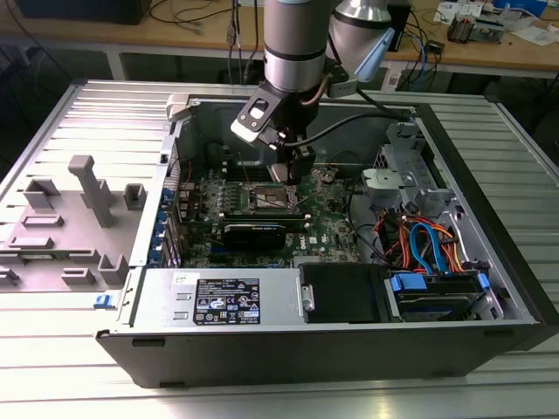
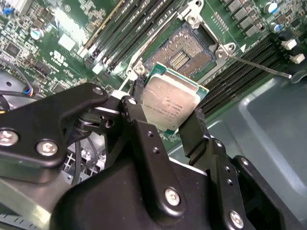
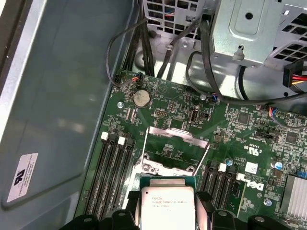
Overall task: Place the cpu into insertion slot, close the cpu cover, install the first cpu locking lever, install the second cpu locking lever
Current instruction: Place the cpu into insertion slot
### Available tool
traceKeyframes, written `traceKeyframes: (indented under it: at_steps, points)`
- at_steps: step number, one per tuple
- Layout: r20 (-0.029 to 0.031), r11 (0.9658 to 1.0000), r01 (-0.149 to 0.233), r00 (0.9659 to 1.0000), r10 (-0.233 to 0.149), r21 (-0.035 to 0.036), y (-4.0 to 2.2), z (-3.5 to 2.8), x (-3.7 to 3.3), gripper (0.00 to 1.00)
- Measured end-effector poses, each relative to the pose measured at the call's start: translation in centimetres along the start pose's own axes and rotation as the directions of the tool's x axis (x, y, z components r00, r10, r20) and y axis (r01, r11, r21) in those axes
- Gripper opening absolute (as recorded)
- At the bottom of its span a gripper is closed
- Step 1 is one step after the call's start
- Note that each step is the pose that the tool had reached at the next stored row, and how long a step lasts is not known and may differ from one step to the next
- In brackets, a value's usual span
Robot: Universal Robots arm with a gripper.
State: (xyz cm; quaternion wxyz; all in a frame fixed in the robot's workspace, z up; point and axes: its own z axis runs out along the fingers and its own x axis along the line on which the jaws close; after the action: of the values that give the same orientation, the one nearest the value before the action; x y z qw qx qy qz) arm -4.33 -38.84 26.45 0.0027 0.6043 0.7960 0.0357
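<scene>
My gripper [image 2: 168, 109] is shut on the cpu [image 2: 170, 98], a small square chip with a silvery top, pinched by its two opposite edges between black fingers [image 2: 195, 129]. It hangs a little above the insertion slot [image 2: 184, 50], whose dark contact field lies bare on the green motherboard [image 1: 327, 229]. In the first wrist view the cpu [image 3: 167, 211] sits in front of the cpu cover [image 3: 178, 135], a silvery frame tilted up open. A thin locking lever [image 2: 259, 67] juts out from one corner of the slot. In the exterior view the gripper [image 1: 295, 170] hovers over the slot [image 1: 271, 199].
Long black memory slots [image 3: 111, 167] flank the slot on both sides. The case wall [image 3: 62, 96], loose black cables [image 3: 201, 57] and a metal drive cage [image 3: 249, 28] ring the board. A power supply [image 1: 223, 301] and blue and orange cables [image 1: 428, 244] lie at the front.
</scene>
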Motion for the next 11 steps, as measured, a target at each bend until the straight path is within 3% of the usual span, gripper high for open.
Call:
traceKeyframes:
  at_steps: [1,3,11]
  points:
    - [-0.0003,1.0,0.0,1.0,0.0,-0.0001,0.0,0.0,0.0,0.55]
    - [-0.0071,1.0,0.0,1.0,0.0,-0.0022,0.0,0.01,0.0,0.55]
    - [-0.0081,1.0,0.0,1.0,0.0,-0.0024,0.0,0.01,0.0,0.55]
